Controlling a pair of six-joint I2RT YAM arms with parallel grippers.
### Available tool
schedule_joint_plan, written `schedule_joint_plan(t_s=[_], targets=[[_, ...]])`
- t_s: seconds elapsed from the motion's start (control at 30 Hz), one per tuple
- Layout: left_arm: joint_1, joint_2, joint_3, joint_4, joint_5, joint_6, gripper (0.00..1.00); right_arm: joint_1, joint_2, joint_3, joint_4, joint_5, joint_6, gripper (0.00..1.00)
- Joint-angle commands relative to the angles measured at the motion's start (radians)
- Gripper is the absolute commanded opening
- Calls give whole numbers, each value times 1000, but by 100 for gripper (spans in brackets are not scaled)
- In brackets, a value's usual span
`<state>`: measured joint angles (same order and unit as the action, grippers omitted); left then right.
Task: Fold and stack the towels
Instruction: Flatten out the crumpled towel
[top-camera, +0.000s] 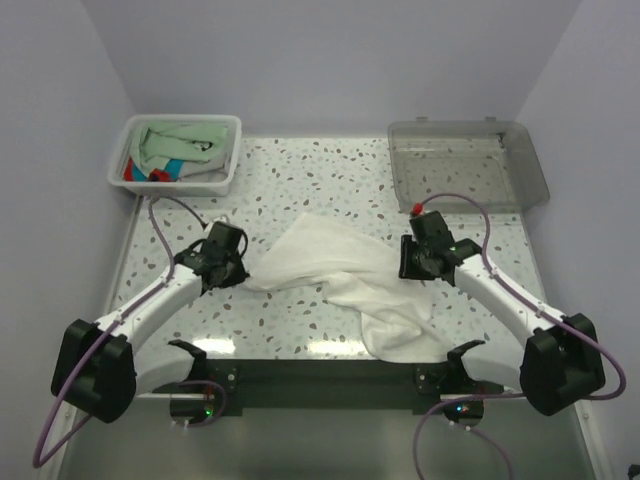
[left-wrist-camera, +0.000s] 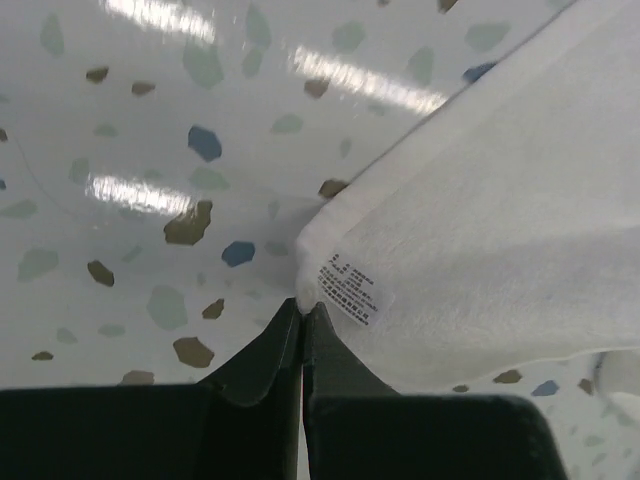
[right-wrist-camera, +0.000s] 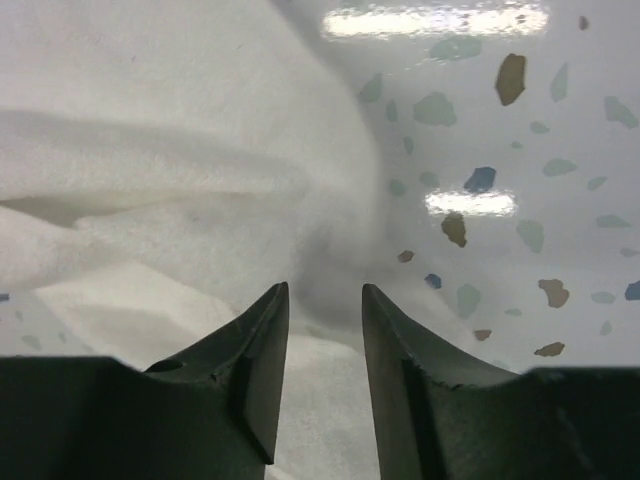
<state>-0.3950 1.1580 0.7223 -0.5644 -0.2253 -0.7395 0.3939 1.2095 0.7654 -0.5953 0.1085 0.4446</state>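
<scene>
A white towel (top-camera: 345, 280) lies rumpled across the middle of the table, hanging toward the near edge. My left gripper (top-camera: 236, 266) is shut on its left corner; in the left wrist view the jaws pinch the corner (left-wrist-camera: 303, 300) next to its printed label (left-wrist-camera: 354, 292). My right gripper (top-camera: 405, 262) is open over the towel's right side; in the right wrist view it (right-wrist-camera: 324, 300) hovers with white cloth (right-wrist-camera: 180, 160) between and below the fingers. A pale mint green towel (top-camera: 185, 140) and a turquoise-and-red patterned towel (top-camera: 160, 172) lie in the basket. The grey towel is in the basket too; the dark purple towel is out of view.
A white slatted basket (top-camera: 228, 172) stands at the far left corner. A clear grey plastic tray (top-camera: 525, 160) stands at the far right. The speckled tabletop (top-camera: 330, 180) lies between them. Walls close the back and sides.
</scene>
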Motion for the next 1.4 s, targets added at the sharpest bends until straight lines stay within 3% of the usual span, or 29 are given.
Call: schedule_joint_plan(t_s=[0.0,0.17,0.4,0.6,0.7,0.83,0.97,1.07,1.23,1.37], targets=[[7,-26,-115,76,72,-3,0,51,-51,44,0,-105,-56,41],[8,-23,-164,118,61,11,0,180,111,276,18,-122,-191,50],[10,-50,-176,127,49,26,0,211,468,602,94,-194,-475,52],[10,-103,-192,83,46,23,0,211,780,937,81,-225,-560,46],[8,-126,-192,51,55,14,0,220,882,997,98,-242,-579,49],[8,-176,-193,14,76,-4,0,255,953,1005,129,-204,-604,60],[8,-202,-173,-11,83,-11,0,318,973,941,163,-110,-630,87],[8,-193,-156,-11,87,-9,0,356,957,864,164,-9,-626,99],[8,-182,-135,-11,73,6,0,411,875,683,166,59,-580,99],[12,-175,-110,-15,53,23,0,483,799,609,71,76,-500,99]])
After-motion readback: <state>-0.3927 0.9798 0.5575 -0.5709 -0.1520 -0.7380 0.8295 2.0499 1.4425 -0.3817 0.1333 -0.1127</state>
